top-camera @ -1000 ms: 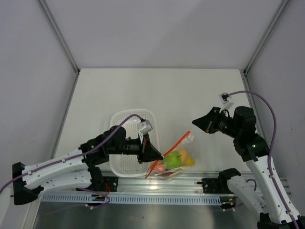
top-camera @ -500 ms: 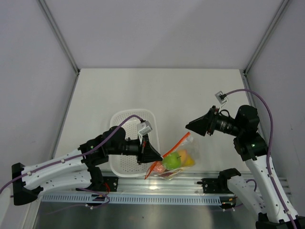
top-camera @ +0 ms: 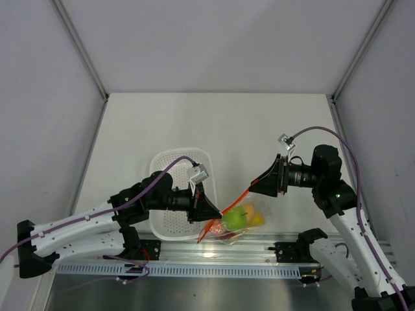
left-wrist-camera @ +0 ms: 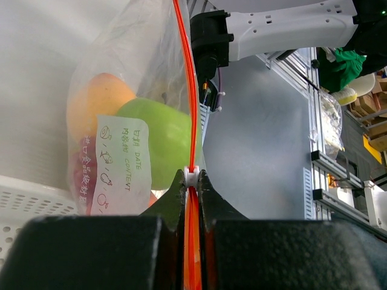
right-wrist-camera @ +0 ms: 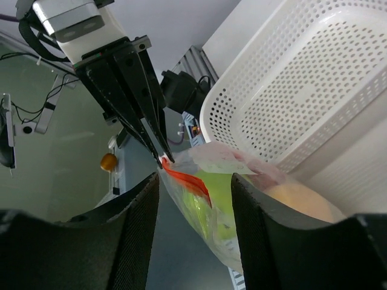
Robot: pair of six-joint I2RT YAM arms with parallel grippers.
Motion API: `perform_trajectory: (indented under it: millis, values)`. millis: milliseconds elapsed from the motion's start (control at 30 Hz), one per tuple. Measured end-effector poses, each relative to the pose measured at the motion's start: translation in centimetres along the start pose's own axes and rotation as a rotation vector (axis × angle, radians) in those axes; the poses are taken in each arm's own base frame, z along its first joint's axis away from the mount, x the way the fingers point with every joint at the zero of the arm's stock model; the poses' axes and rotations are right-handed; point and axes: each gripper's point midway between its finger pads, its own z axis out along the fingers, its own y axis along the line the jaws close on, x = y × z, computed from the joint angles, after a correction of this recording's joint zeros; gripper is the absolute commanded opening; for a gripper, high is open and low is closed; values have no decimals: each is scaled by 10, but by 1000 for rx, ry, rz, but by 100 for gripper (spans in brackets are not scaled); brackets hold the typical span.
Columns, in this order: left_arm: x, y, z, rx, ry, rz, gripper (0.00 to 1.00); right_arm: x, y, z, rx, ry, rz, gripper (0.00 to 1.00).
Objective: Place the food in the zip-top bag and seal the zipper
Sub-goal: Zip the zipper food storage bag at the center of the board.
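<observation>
The zipper (top-camera: 242,195) runs diagonally from left gripper (top-camera: 218,210) toward right gripper (top-camera: 253,186).

My left arm (top-camera: 78,227) lies low and reaches right along the near edge. The left gripper (top-camera: 217,210) is level, its jaws pressed tight together on the zipper (left-wrist-camera: 187,90). My right arm (top-camera: 353,227) rises from its base, with the wrist turned left. The right gripper (top-camera: 254,186) points toward the left one, its fingers (right-wrist-camera: 140,241) half open.
</observation>
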Motion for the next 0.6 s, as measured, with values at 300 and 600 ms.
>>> perform_trajectory:
  millis: [300, 600]
  values:
    - [0, 0, 0, -1, 1, 0, 0, 11, 3, 7, -35, 46, -6, 26]
    - [1, 1, 0, -2, 3, -1, 1, 12, 0, 9, -34, 57, -18, 0]
